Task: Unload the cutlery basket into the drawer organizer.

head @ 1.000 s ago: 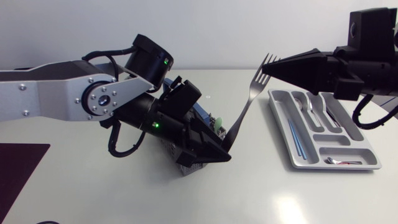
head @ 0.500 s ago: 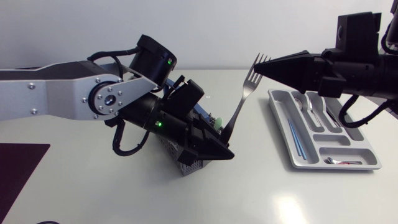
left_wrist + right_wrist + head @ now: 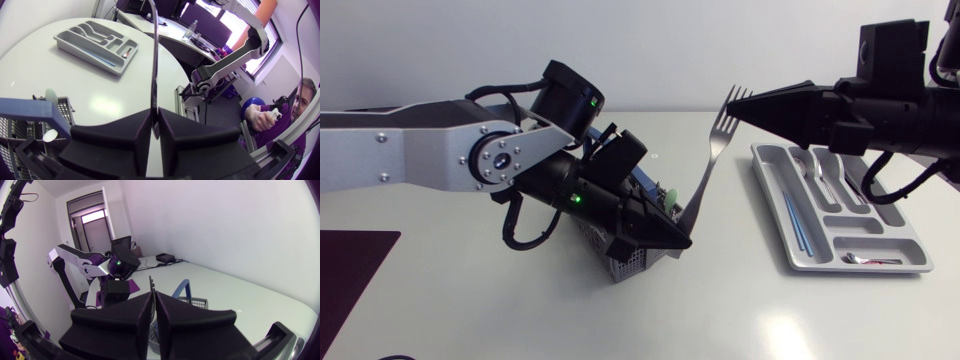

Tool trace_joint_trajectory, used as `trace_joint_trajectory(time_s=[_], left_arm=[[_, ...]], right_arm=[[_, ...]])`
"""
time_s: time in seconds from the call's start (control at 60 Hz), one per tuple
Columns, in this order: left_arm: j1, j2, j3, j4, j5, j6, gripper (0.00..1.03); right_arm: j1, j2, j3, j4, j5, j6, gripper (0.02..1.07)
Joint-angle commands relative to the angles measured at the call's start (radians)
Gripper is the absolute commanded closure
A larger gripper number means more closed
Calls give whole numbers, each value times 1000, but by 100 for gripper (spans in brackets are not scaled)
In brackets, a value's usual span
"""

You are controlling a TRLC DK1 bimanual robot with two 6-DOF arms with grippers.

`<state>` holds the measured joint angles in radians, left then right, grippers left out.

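Shows left gripper (image 3: 678,243) near table (image 3: 520,320) centre, clenched on the handle end of a fork (image 3: 710,165); has the fork rising from there toward 1 o'clock, tines uppermost, clear of the table; finds right gripper (image 3: 733,106) coming in from 3 o'clock, tip at the fork's head, closed beside the tines, not gripping them; so holds the fork at the handle end only.

Puts cutlery basket (image 3: 630,262) just under and at 8 o'clock of the left gripper, standing on the table, mostly hidden by the arm; places drawer organizer (image 3: 860,270) at 3 o'clock of the table, well apart from the basket, under the right arm; shows spoons (image 3: 807,165) in its far compartments and a blue utensil (image 3: 792,220) in a long slot.

From left wrist: shows left gripper (image 3: 155,117) squeezing the fork (image 3: 155,60) handle between both fingers; has the cutlery basket (image 3: 30,130) beside it, drawer organizer (image 3: 85,59) ahead across the table.

From right wrist: shows right gripper (image 3: 152,294) with only a thin slit between the fingers, fork (image 3: 151,284) tines just beyond the tip; puts cutlery basket (image 3: 192,300) and left arm (image 3: 75,260) just ahead.
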<state>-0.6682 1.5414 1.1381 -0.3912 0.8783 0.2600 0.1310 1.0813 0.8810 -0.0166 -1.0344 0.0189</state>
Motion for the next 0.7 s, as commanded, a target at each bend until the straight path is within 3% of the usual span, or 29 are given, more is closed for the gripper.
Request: trace_joint_trajectory(time_s=[0.0,0.15,0.183,0.25,0.317,0.483,0.683], left_arm=[[4,17,31,5,14,-7,100],[5,11,34,5,13,-7,100],[7,3,37,5,10,-8,100],[18,-10,37,15,-16,-25,100],[19,-27,31,37,-65,-36,100],[-5,-52,0,114,-206,-65,100],[-53,-56,-31,196,-377,-87,100]], right_arm=[[-2,9,-31,20,10,18,96],[13,-4,-54,18,68,-2,91],[18,-14,-59,17,119,-7,80],[24,-24,-62,9,183,-7,48],[24,-34,-63,-13,226,-10,32],[38,-58,-88,-32,339,-10,29],[78,-60,-86,-71,399,-7,29]])
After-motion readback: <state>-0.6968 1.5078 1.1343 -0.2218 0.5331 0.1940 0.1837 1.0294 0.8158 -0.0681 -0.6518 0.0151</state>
